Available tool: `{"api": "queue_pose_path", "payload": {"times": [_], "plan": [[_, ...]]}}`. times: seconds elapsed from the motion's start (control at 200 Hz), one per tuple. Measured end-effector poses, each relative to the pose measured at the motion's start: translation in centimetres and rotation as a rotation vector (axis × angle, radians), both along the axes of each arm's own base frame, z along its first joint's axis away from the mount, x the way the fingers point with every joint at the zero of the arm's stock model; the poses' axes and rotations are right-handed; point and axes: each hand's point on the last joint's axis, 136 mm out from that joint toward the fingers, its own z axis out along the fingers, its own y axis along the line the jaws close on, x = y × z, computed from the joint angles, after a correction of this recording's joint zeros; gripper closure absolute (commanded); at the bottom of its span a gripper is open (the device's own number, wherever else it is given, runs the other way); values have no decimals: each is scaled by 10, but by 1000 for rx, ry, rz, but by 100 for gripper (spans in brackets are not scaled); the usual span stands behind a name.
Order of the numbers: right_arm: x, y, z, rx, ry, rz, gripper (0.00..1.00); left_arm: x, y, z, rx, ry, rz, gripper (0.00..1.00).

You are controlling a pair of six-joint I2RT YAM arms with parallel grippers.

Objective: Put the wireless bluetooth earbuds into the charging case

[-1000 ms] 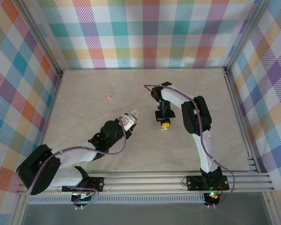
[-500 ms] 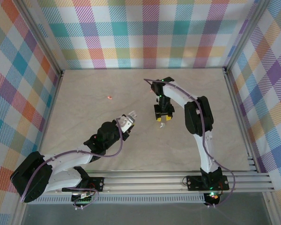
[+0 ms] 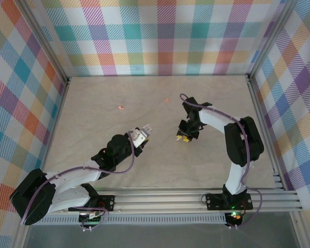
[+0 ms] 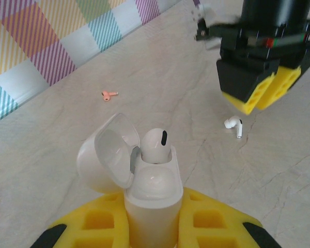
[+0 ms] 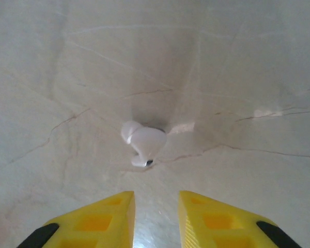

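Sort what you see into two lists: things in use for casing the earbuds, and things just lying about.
In use: white case in left claw; seated white earbud; loose white earbud below open right claw.
Lying about: pink earbud, second pink earbud, both untouched on the table.

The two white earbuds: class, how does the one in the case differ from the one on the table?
The seated earbud stands upright in the open charging case; the loose earbud lies flat on the table. The seated earbud's stem is hidden; the loose earbud's stem shows. Both are glossy white.
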Motion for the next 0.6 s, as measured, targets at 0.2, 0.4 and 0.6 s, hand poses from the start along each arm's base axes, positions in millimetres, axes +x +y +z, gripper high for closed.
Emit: {"api": "queue_pose_path", "payload": {"times": [0.2, 0.4, 0.6], "plan": [[14, 10, -1, 42, -37, -89, 79, -2, 1, 4, -7, -6, -3, 100], [20, 9, -1, 32, -56, -113, 79, -3, 2, 7, -10, -9, -3, 100], [19, 8, -2, 5, -57, -107, 78, -3, 2, 7, -9, -8, -3, 100]]}}
